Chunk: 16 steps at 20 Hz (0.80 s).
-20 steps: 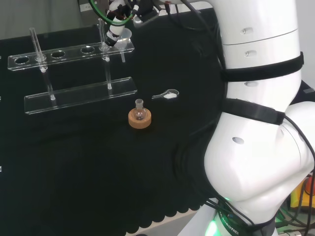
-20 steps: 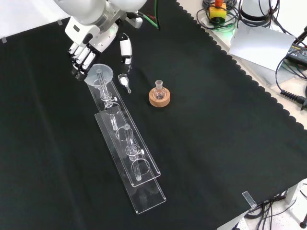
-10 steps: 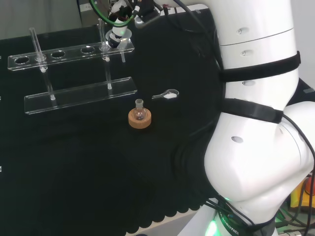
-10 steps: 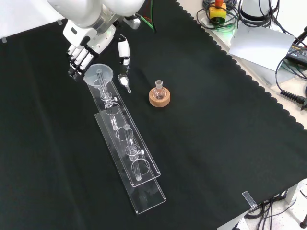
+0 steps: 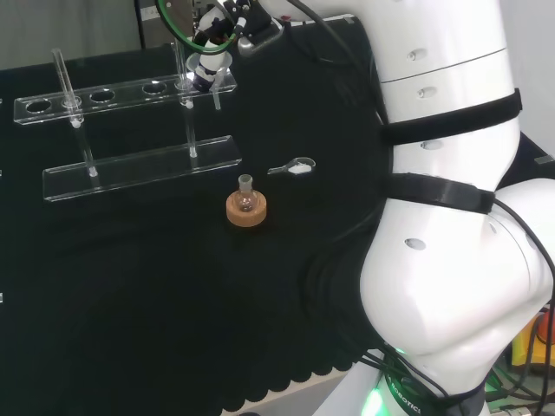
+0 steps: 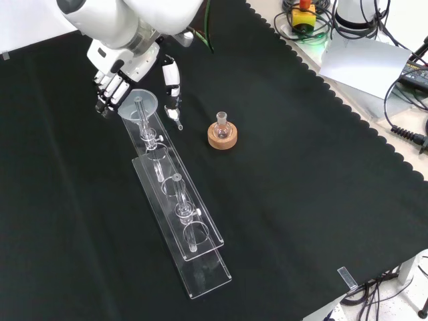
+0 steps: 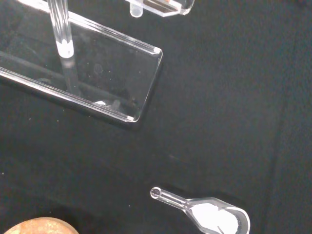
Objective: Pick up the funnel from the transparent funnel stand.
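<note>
One funnel (image 6: 137,104) sits in the end hole of the transparent funnel stand (image 6: 175,200), its wide mouth facing up and its stem hanging down through the upper shelf. In the front view this is the stand's far end, toward the far left corner of the black cloth (image 6: 301,167). In the head view the funnel (image 5: 215,74) is at the stand's right end, near the far edge of the cloth.

The hand (image 6: 115,80) is positioned at that end of the stand. Its fingers (image 6: 105,97) are straight and held side by side, lying just left of the funnel rim in the front view; the thumb (image 6: 171,75) extends apart from them on the right side of the rim. The funnel mouth lies between fingers and thumb. Contact with the rim cannot be determined. The hand is not curled round the funnel.

A small glass scoop (image 7: 204,214) holding white powder lies on the cloth beside the stand's base plate. A small round flask (image 6: 222,126) stands upright on a cork ring (image 6: 221,138) nearby, apart from the stand.
</note>
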Tool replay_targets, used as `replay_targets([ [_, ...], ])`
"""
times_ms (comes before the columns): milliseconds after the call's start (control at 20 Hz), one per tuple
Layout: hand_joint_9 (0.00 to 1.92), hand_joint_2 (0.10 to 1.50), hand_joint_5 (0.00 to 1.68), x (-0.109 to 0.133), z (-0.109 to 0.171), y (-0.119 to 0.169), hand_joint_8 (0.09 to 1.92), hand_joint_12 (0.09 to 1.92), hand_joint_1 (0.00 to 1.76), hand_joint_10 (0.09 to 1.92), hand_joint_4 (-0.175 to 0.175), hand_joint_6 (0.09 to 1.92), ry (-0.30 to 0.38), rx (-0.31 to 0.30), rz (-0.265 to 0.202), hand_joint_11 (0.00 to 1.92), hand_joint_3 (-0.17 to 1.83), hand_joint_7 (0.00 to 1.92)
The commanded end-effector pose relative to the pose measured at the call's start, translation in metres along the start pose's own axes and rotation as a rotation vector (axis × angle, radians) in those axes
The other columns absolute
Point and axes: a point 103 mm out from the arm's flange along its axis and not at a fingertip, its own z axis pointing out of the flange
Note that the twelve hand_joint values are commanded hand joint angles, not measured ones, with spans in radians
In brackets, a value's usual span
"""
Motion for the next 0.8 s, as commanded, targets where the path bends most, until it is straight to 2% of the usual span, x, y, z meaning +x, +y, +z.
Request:
replay_targets([
  [50,0.00,0.70,0.00,-0.0017,0.0008,0.0029,0.09,1.51,0.49,0.75,0.008,0.09,-0.006,0.003,-0.001,0.01,0.29,0.00],
  [500,0.00,0.70,0.00,-0.0056,0.0001,0.0087,0.09,1.51,0.53,0.76,0.007,0.09,-0.035,-0.005,0.003,0.03,0.29,0.00],
  [800,0.06,0.70,0.00,-0.0072,-0.0004,0.0107,0.25,1.47,0.62,0.80,0.001,0.09,-0.058,-0.012,0.009,0.10,0.31,0.00],
])
